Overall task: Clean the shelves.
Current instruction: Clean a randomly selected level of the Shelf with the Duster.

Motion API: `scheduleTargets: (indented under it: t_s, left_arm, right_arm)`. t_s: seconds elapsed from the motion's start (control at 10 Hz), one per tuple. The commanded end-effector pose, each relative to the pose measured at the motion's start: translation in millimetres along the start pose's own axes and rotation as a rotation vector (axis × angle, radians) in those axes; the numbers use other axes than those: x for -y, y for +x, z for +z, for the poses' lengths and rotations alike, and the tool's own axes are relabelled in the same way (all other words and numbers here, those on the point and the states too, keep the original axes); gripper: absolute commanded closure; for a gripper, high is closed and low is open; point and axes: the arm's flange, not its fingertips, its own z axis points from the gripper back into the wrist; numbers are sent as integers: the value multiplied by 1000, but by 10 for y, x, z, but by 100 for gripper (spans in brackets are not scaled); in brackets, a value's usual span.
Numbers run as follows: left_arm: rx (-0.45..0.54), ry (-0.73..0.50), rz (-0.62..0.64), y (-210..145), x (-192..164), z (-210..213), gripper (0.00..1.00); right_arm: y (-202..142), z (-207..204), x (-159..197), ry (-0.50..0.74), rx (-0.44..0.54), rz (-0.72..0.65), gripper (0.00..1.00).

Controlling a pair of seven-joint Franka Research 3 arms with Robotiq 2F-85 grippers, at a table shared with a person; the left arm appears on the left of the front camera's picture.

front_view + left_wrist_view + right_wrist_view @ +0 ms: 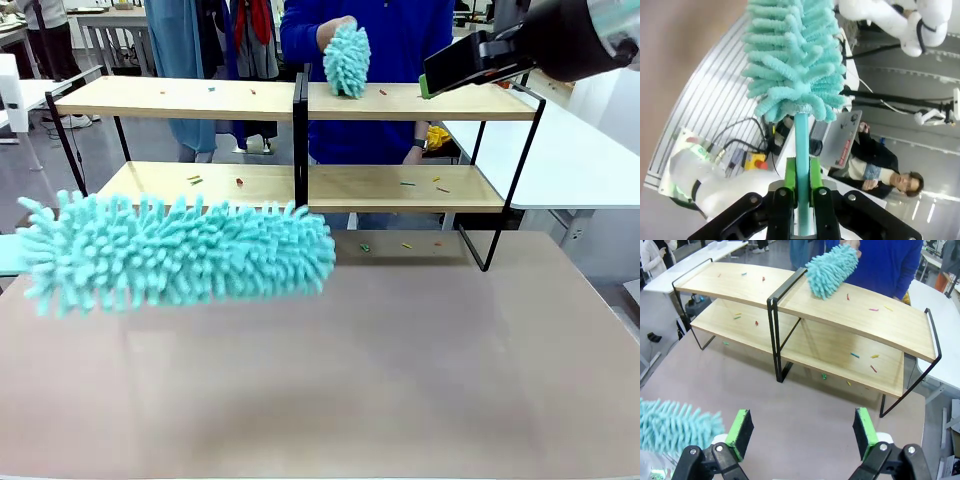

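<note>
**Q:** Where are the shelves [180,97] [740,287]?

**A:** They stand across the far side of the brownish tabletop [400,380] [805,390], between the robot and a person in a blue top. There are two tiers of light-wood boards on a thin black frame, with a black post in the middle. Small coloured bits [195,180] [855,355] are scattered over the boards, and a few lie on the tabletop under the rack.

**Q:** What is the robot's left hand [802,165] doing?

**A:** It is clamped on the turquoise handle [801,135] of a fluffy turquoise duster [180,255] [795,55] [675,425], with the green pads pressed against both sides. The duster head lies level over the near left of the tabletop, on the robot's side of the rack and apart from it.

**Q:** And the right hand [440,75] [802,427]?

**A:** It is spread wide with nothing between its pads. In the front view it is raised at the upper right, near the right end of the top board.

**Q:** Is the person doing anything?

**A:** The person's own hand [338,25] holds a second turquoise duster [348,60] [832,270] down on the top right board, close to the central post.
</note>
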Motion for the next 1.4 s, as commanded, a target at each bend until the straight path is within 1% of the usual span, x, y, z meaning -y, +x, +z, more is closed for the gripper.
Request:
scheduleTargets:
  t_s: [0.0, 0.1, 0.2, 0.3, 0.4, 0.5, 0.6, 0.7, 0.8, 1.0, 1.1, 1.3]
  left_arm:
    - [157, 75, 38, 186, -5, -199, 88]
    - [178, 96, 52, 348, -28, -314, 88]
    - [258, 135, 78, 540, -78, -365, 88]
    - [285, 134, 114, 705, -143, -402, 88]
    - [252, 115, 126, 804, -180, -425, 88]
    - [269, 111, 134, 844, -200, -396, 88]
    - [278, 103, 128, 796, -184, -350, 88]
    - [254, 114, 130, 656, -154, -295, 88]
    - [259, 127, 137, 515, -139, -231, 88]
    - [230, 136, 156, 35, -88, -72, 88]
    - [232, 146, 159, -111, -63, -66, 88]
    - [218, 140, 156, -242, -72, -132, 88]
  right_arm:
    - [9, -1, 17, 6, -2, -4, 0]
    - [9, -1, 17, 6, -2, -4, 0]
    - [9, -1, 17, 6, -2, -4, 0]
    - [9, -1, 17, 6, -2, -4, 0]
    - [9, -1, 17, 6, -2, -4, 0]
    - [9, -1, 17, 6, -2, -4, 0]
    - [9, -1, 17, 6, -2, -4, 0]
    - [9, -1, 17, 6, -2, -4, 0]
    - [9, -1, 17, 6, -2, -4, 0]
    - [9, -1, 17, 6, -2, -4, 0]
    - [9, -1, 17, 6, -2, -4, 0]
    - [9, -1, 17, 6, -2, -4, 0]
